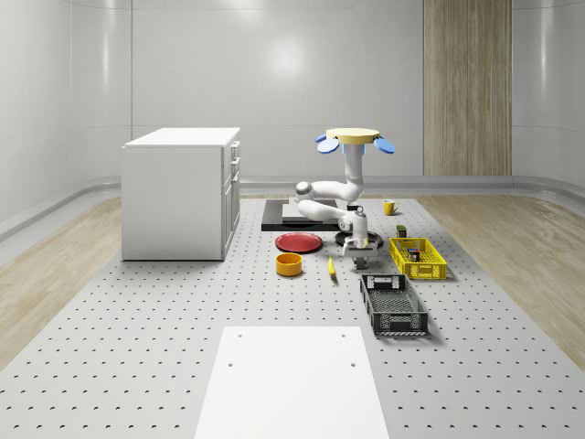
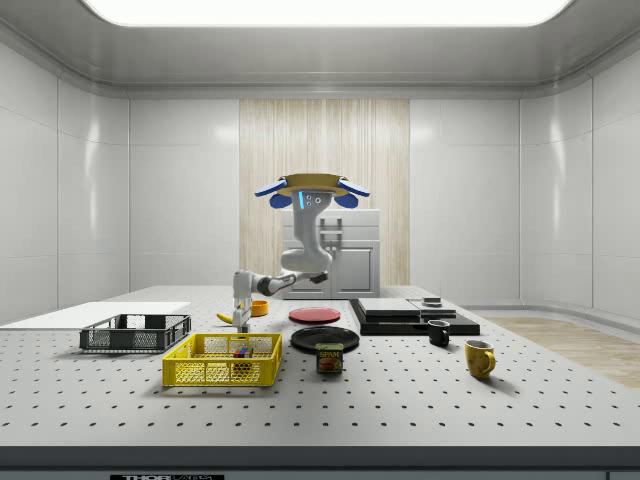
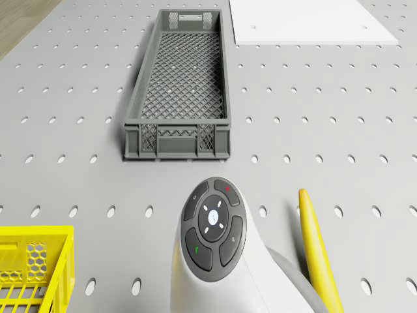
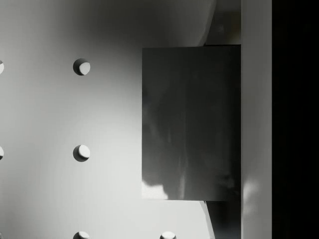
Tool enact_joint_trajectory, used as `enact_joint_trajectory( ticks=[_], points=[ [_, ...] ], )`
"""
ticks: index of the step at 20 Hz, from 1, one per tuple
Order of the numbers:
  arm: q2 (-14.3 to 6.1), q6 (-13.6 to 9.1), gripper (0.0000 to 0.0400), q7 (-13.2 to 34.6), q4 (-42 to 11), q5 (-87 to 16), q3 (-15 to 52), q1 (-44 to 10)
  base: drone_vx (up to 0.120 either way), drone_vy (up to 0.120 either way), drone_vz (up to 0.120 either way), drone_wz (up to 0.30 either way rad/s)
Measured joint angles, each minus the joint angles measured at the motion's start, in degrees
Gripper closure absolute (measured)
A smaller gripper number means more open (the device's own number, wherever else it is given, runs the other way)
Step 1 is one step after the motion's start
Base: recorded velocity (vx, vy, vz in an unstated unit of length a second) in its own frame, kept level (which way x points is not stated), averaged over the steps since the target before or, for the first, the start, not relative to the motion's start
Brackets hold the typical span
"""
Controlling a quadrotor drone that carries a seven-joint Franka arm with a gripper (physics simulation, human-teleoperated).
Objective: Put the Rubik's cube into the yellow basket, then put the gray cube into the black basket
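Observation:
The gray cube (image 4: pixel 192 122) rests on the perforated table and looms large in the wrist view, with a pale part of the gripper against one of its sides. My gripper (image 1: pixel 356 247) (image 2: pixel 241 320) is lowered to the table surface between the red plate and the yellow basket (image 1: pixel 437 265) (image 2: pixel 180 372) (image 3: pixel 32 261). The Rubik's cube (image 1: pixel 414 253) (image 2: pixel 241 352) lies inside the yellow basket. The black basket (image 1: pixel 370 302) (image 2: pixel 100 338) (image 3: pixel 137 98) stands just in front of the gripper. The drone (image 1: pixel 352 137) (image 2: pixel 312 185) hovers above the table, its arm (image 3: pixel 212 228) bent down.
A banana (image 1: pixel 331 267) (image 3: pixel 316 248), an orange bowl (image 1: pixel 289 264) and a red plate (image 1: pixel 299 242) lie to the whole-scene view's left of the gripper. A white cabinet (image 1: pixel 178 192), a black platform (image 1: pixel 274 219), a yellow mug (image 1: pixel 389 208) and a can (image 2: pixel 329 357) stand farther off.

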Motion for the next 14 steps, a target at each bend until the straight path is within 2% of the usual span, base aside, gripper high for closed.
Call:
enact_joint_trajectory(
  ticks=[2,12,14],
  points=[
    [0.0,-0.6,0.0149,0.0,-0.5,1.1,1.2,0.3,0.000,0.000,0.040,0.000],
    [0.1,-2.8,0.0149,0.1,-2.3,6.1,6.5,1.3,0.000,0.000,0.120,0.000],
    [0.1,-2.9,0.0149,0.1,-2.4,6.4,6.9,1.3,0.000,0.000,0.040,0.000]
  ],
)
